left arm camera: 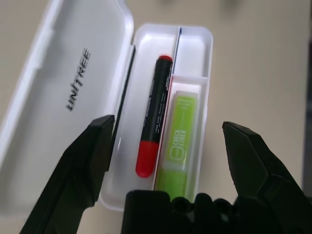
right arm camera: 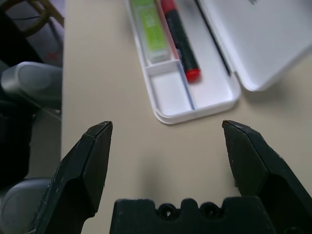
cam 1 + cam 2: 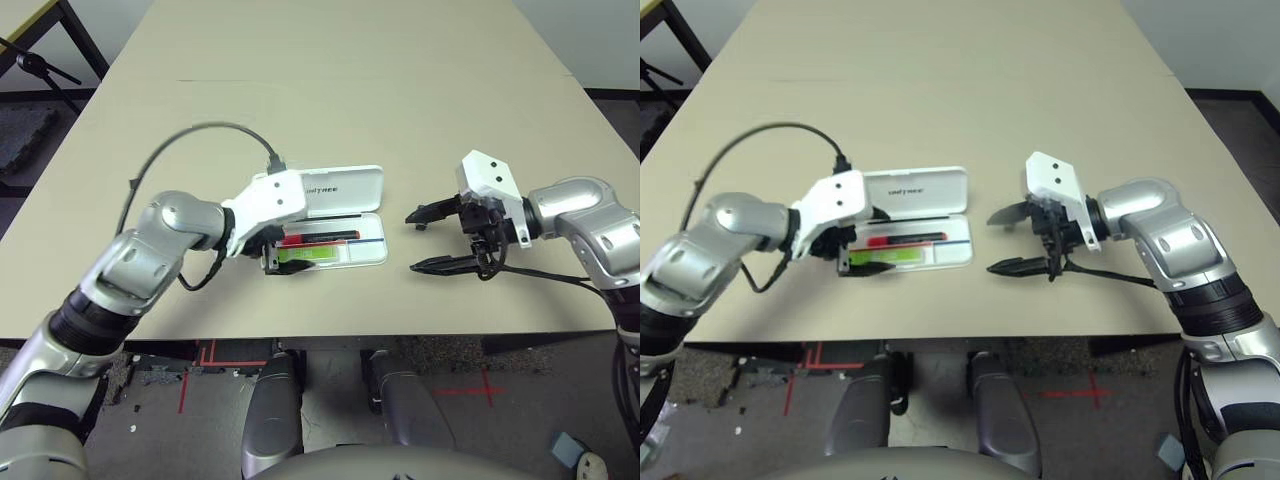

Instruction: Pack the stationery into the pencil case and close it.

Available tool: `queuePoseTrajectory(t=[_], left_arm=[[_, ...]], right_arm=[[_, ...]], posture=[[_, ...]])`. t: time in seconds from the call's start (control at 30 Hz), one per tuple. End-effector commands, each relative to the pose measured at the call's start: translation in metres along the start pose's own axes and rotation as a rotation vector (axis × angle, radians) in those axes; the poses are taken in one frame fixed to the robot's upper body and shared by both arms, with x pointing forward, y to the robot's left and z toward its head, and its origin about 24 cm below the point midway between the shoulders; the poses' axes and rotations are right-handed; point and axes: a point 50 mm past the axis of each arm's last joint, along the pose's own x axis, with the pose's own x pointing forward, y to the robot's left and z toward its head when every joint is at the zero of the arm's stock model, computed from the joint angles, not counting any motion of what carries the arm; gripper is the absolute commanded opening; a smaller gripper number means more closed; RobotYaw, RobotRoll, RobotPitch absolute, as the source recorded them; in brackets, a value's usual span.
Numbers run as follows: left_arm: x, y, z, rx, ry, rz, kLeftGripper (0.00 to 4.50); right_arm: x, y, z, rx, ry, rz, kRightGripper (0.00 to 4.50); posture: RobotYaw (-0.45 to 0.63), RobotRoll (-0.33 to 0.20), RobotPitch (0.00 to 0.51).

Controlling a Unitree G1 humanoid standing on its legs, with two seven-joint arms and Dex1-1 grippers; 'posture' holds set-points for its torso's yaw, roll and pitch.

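The white pencil case (image 3: 372,254) lies open in the middle of the table, its lid (image 3: 345,187) with dark lettering folded flat on the far side. The stationery in its tray is a black marker with a red cap (image 1: 152,112) and, beside it, a lime-green highlighter (image 1: 180,141), with a thin red-and-blue pencil between them. A small end compartment (image 2: 170,92) holds nothing. My left gripper (image 1: 168,124) hovers open just over the case's left end, its fingers straddling the tray and holding nothing. Out to the right of the case, my right gripper (image 3: 411,243) is open and bare, pointing at the case with a gap of bare table between.
A black cable (image 3: 200,130) loops from my left wrist over the table. The table's near edge (image 3: 330,338) runs just below the case. Broad bare tabletop lies beyond the case. A dark stand (image 3: 40,65) is off the table at far left.
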Motion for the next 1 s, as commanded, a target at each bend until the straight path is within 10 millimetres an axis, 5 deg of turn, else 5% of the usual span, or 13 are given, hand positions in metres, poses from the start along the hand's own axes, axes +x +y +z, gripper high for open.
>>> queuePoseTrajectory(t=[0.03, 0.2, 0.6, 1.0], left_arm=[[-0.025, -0.002, 0.01, 0.023, -0.034, 0.011, 4.47], [-0.041, -0.002, 0.01, 0.009, -0.038, 0.048, 4.47], [-0.03, -0.007, 0.005, -0.004, -0.052, 0.033, 4.47], [-0.029, -0.007, 0.005, 0.023, -0.043, 0.017, 4.47]], right_arm=[[-0.009, -0.004, -0.001, 0.023, -0.025, -0.085, 4.5], [-0.01, -0.005, -0.002, 0.1, -0.053, -0.181, 4.5], [0.007, -0.039, 0.009, 0.529, -0.009, -0.824, 4.5], [0.035, -0.018, -0.01, 0.701, 0.091, -0.799, 4.5]], posture=[[0.0, 0.0, 0.207], [0.0, 0.0, 0.207], [0.0, 0.0, 0.197], [0.02, 0.0, 0.177]])
